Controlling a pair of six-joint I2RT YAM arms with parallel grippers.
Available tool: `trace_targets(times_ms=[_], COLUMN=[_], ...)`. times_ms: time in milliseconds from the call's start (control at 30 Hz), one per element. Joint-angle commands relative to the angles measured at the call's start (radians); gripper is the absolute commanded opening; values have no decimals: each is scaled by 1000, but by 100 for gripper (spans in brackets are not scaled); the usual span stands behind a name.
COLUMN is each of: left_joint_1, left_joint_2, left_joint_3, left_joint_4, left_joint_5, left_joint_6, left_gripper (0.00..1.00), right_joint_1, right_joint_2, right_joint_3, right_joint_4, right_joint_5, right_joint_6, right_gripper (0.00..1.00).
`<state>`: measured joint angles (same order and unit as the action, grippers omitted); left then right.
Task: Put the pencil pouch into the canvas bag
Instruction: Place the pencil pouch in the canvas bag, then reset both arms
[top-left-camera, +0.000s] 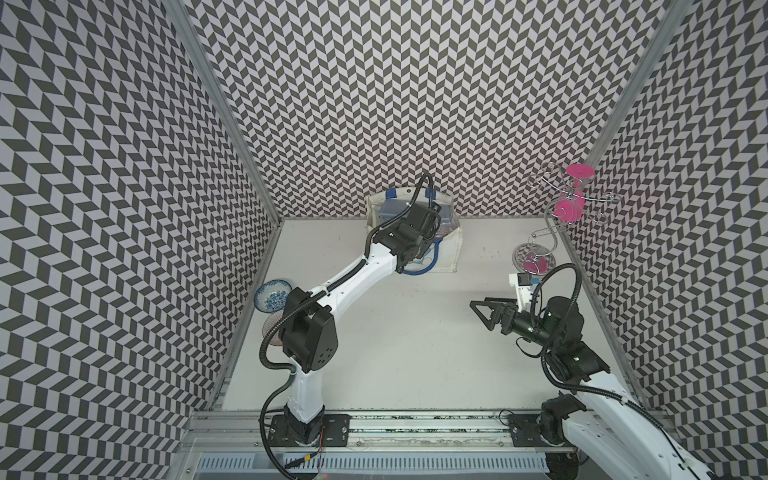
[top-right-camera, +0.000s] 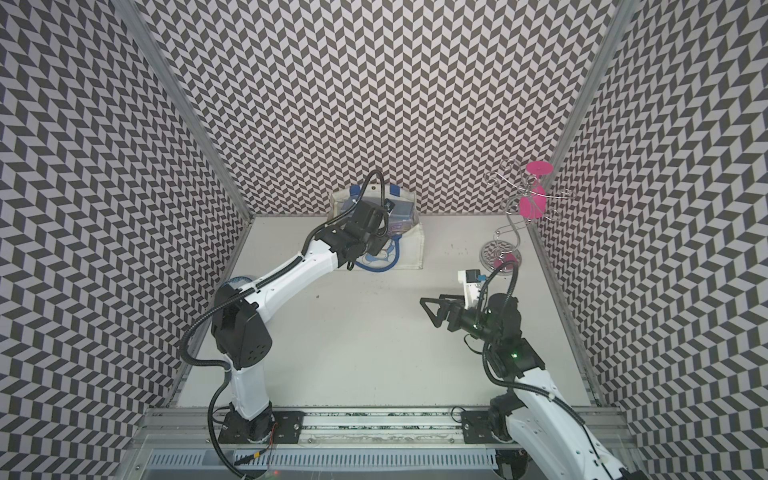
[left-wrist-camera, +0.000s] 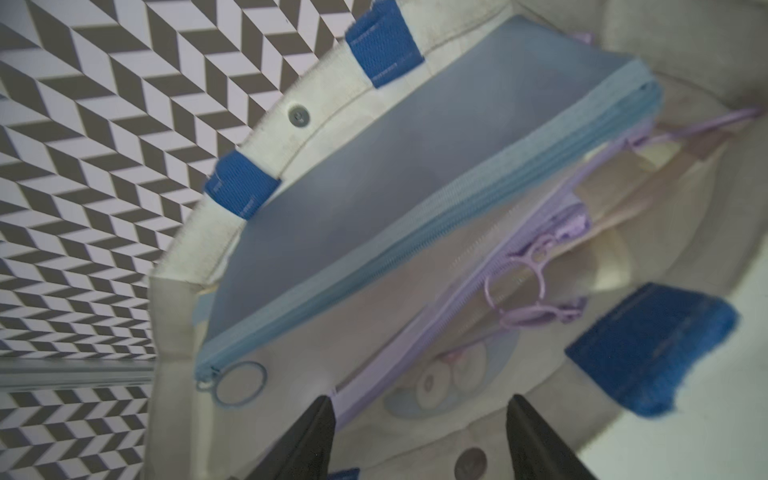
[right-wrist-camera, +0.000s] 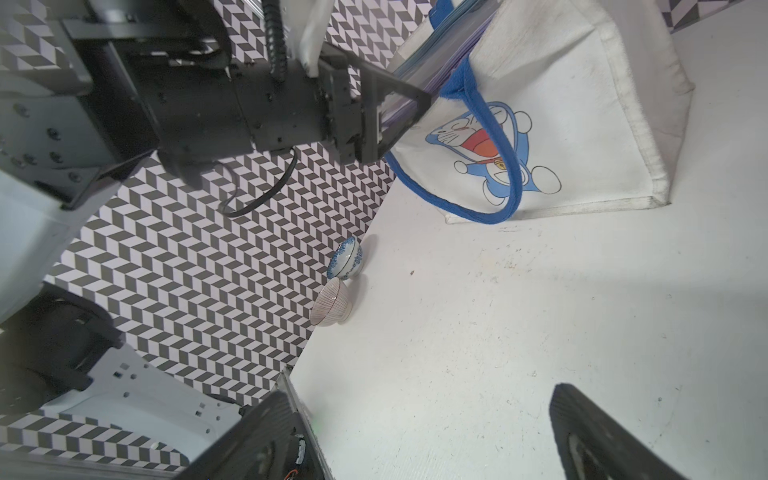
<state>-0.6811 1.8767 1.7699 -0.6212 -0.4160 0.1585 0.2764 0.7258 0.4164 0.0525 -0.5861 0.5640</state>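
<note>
Since my left gripper (left-wrist-camera: 419, 399) hangs spread and empty over the canvas bag (top-left-camera: 446, 253), at 12 o'clock on the table (top-left-camera: 395, 332), I take the lilac-zipped pencil pouch (left-wrist-camera: 457, 299) as already inside. It stands zip up, long axis 9-to-3. It looks light, floppy and slick, so I'd pinch the zip edge. My right gripper (right-wrist-camera: 419, 392), at 3 o'clock, gapes empty.

My left arm slants up the middle of the frame to the canvas bag (top-left-camera: 446, 253) at the upper centre. There my left gripper (top-left-camera: 434, 226) hangs over the bag's mouth, its jaws hidden by the wrist. A bluish pencil pouch (top-left-camera: 390, 211) shows inside. At the right, my right gripper (top-left-camera: 486, 311) hovers above the table (top-left-camera: 415, 353), jaws apart and empty. A blue-patterned bowl (top-left-camera: 272, 295) sits at the left edge.
</note>
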Motion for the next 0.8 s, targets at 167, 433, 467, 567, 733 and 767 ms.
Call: trace_targets(times_ms=[167, 433, 467, 567, 733, 767], left_joint_1=[2, 64, 73, 130, 169, 169], left_joint_2=[-446, -1132, -1177, -1286, -1283, -1271], left_joint_3=[-318, -1039, -1097, -1286, -1454, -1464], left_joint_4=[220, 505, 507, 583, 684, 691], left_joint_5=[271, 47, -4, -71, -121, -153], left_joint_6=[-232, -443, -478, -507, -583, -590], left_gripper=[88, 99, 99, 99, 99, 99], right_joint_1=[-19, -52, -60, -91, -139, -147], right_joint_2=[-19, -3, -8, -21, 16, 20], right_joint_3=[122, 115, 91, 8, -151, -172], right_joint_4=[-112, -84, -54, 60, 392, 436], right_joint_5=[190, 396, 429, 599, 744, 770], right_joint_6=[-99, -183, -176, -129, -217, -233], right_gripper=[99, 99, 99, 99, 99, 99])
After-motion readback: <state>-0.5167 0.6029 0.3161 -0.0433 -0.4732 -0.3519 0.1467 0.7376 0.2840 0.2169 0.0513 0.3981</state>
